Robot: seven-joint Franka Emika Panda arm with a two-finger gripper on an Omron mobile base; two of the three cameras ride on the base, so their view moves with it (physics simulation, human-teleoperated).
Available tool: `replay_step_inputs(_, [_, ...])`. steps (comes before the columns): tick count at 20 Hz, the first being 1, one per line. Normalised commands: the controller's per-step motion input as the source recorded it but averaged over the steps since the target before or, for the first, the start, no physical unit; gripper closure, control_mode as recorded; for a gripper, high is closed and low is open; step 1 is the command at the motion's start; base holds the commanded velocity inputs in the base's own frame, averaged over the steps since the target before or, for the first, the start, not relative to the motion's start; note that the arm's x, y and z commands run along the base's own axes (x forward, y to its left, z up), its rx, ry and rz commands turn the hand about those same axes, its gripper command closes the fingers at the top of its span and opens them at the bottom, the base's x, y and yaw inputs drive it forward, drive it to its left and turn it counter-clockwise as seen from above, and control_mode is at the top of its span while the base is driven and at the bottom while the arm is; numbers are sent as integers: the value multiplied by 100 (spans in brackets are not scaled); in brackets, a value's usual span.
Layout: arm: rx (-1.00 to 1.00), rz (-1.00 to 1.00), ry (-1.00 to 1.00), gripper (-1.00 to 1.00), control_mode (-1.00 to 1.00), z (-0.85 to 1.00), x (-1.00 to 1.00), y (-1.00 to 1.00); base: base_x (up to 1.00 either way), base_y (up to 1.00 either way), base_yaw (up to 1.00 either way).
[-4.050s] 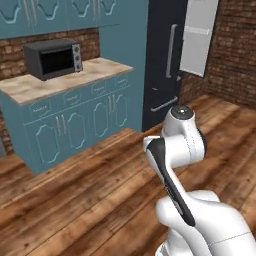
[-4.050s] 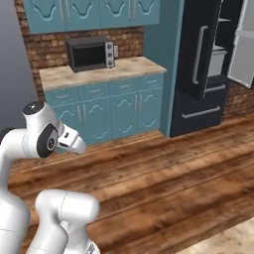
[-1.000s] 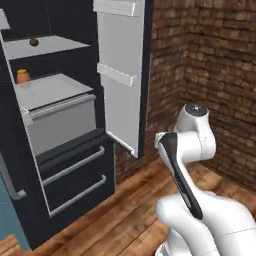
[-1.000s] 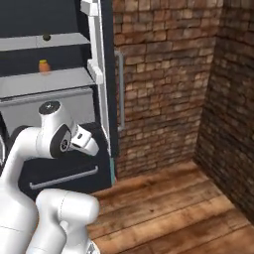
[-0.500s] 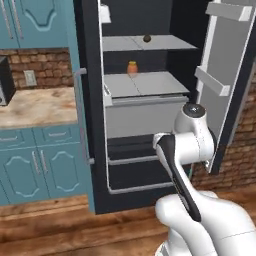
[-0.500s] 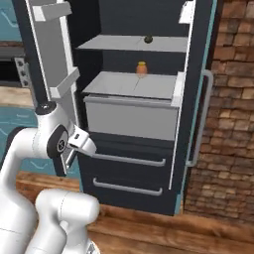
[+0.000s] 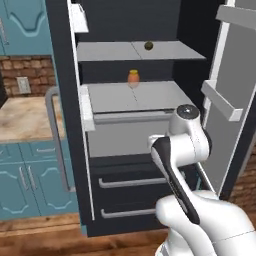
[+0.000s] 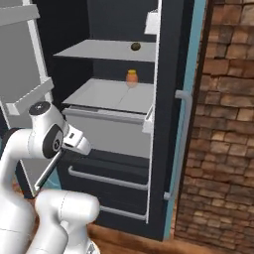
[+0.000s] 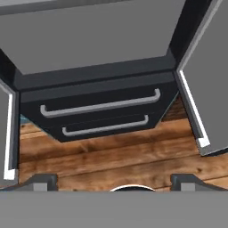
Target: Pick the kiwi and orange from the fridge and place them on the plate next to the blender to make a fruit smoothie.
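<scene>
Fridge [image 7: 65, 125] stands with both doors swung wide, so the shelves are exposed and nothing needs opening. Kiwi [image 7: 148, 46] sits on the top shelf [image 7: 115, 51], toward the back. One shelf down is an orange-coloured item [image 7: 132, 78], taller than round with a tan cap, so it looks more like a jar than the orange; I can't pick out a plain round orange from here.

Hand [image 9: 114, 183] is empty, fingers spread wide apart, nothing between them. It points down at the lower drawers [image 9: 98, 107] and the wood floor [image 9: 111, 156], well below both shelves. Arm is folded with the elbow high in front of the big grey crisper box [image 7: 132, 135] (looks like a carry pose, not a reach).

My read: no fruit picked yet, so the task is barely begun. The hand has to tilt up and go forward and high to get at the kiwi.

In the way:
- right door [image 7: 227, 100] with its shelf rails, close beside the arm's elbow
- left door edge and long grey handle [image 7: 55, 145], near the opening
- shelf lip above the jar-like thing, tight overhead room for a top grasp

Blue cabinets [image 7: 25, 185] with a light surface [image 7: 22, 117] lie left of the fridge, brick wall [image 8: 223, 124] to the right. Plate and blender can't be located from this spot.
</scene>
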Motion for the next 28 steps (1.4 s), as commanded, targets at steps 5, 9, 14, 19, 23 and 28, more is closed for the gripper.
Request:
replay_step_inputs(5, [0,0,0,-100,100,0,0,0,86,1,0])
replay_step_inputs(9, [0,0,0,-100,100,0,0,0,52,38,-1])
replay_step_inputs(14, [0,0,0,-100,100,0,0,0,49,31,-16])
replay_step_inputs(19, [0,0,0,-100,100,0,0,0,40,-1,-16])
replay_step_inputs(23, [0,0,0,-100,100,0,0,0,18,0,-7])
replay_step_inputs(28, [-1,-1,-34,-100,-100,65,-30,-19,0,0,0])
